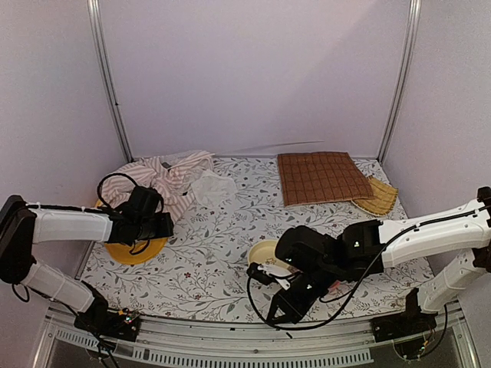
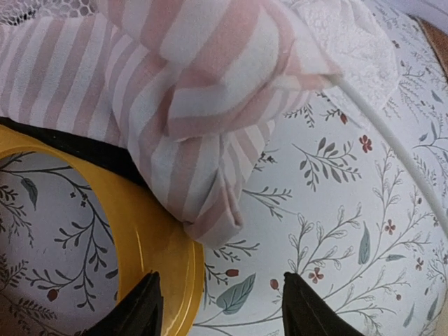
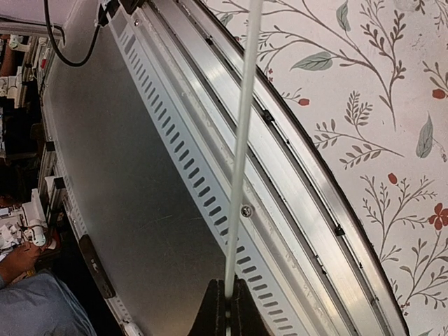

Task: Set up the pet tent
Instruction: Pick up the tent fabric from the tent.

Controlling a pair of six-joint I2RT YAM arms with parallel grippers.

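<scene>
The pet tent [image 1: 175,178] lies crumpled at the back left, pink-and-white striped fabric with white mesh. In the left wrist view its folded fabric [image 2: 203,105] droops over the rim of a yellow ring [image 2: 150,238], and a thin white pole [image 2: 392,133] runs out of it to the right. My left gripper [image 2: 224,315] hovers just short of the fabric's lowest fold, jaws apart, nothing between them. My right gripper [image 3: 225,311] is shut on a thin white pole [image 3: 241,140] over the table's front rail. In the top view the right gripper [image 1: 285,305] points down at the near edge.
A cream bowl [image 1: 265,251] sits by the right arm. A brown quilted mat [image 1: 322,178] and a woven yellow mat [image 1: 377,198] lie at the back right. The yellow ring [image 1: 136,250] sits under my left wrist. The metal front rail [image 3: 294,182] borders the floral tablecloth.
</scene>
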